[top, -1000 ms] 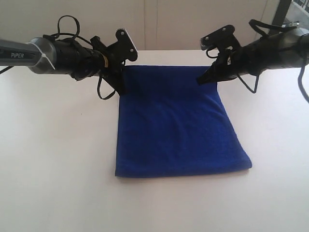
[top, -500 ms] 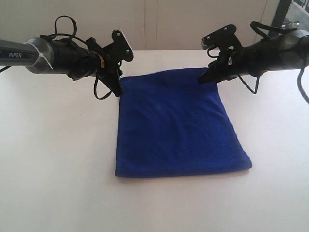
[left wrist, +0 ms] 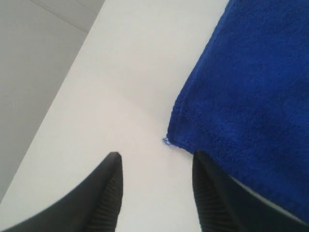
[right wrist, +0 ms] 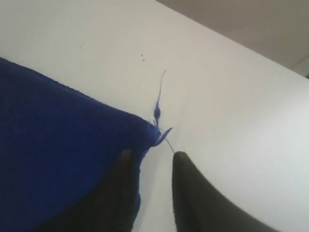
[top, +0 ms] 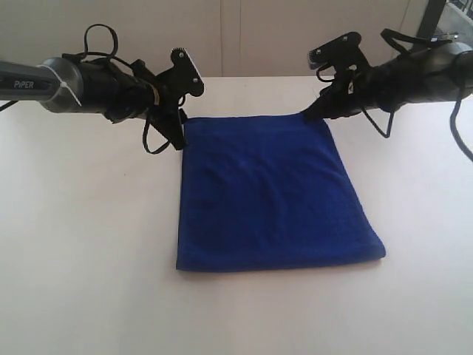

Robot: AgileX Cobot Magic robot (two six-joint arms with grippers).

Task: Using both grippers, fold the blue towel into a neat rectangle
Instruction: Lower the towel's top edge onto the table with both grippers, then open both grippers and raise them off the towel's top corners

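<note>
The blue towel (top: 273, 192) lies flat on the white table (top: 89, 259) as a folded rectangle, its far edge straight. My left gripper (top: 182, 103) hovers at the far left corner, open. In the left wrist view the left gripper (left wrist: 157, 157) has only bare table between its fingers, and the towel (left wrist: 251, 96) corner sits just beyond one fingertip. My right gripper (top: 319, 85) stands open at the far right corner. In the right wrist view the right gripper (right wrist: 153, 153) has one finger over the towel (right wrist: 58, 145) and the other over table, with a loose thread (right wrist: 159, 104) trailing from the corner.
A pale wall (top: 236, 37) rises behind the table's far edge. Black cables loop off both arms (top: 96, 33). White tabletop lies on either side of the towel and in front of it.
Both grippers opened and let go of the towel's far corners. The far edge dropped, slid slightly nearer and now lies flat. The right gripper shifted a little.
</note>
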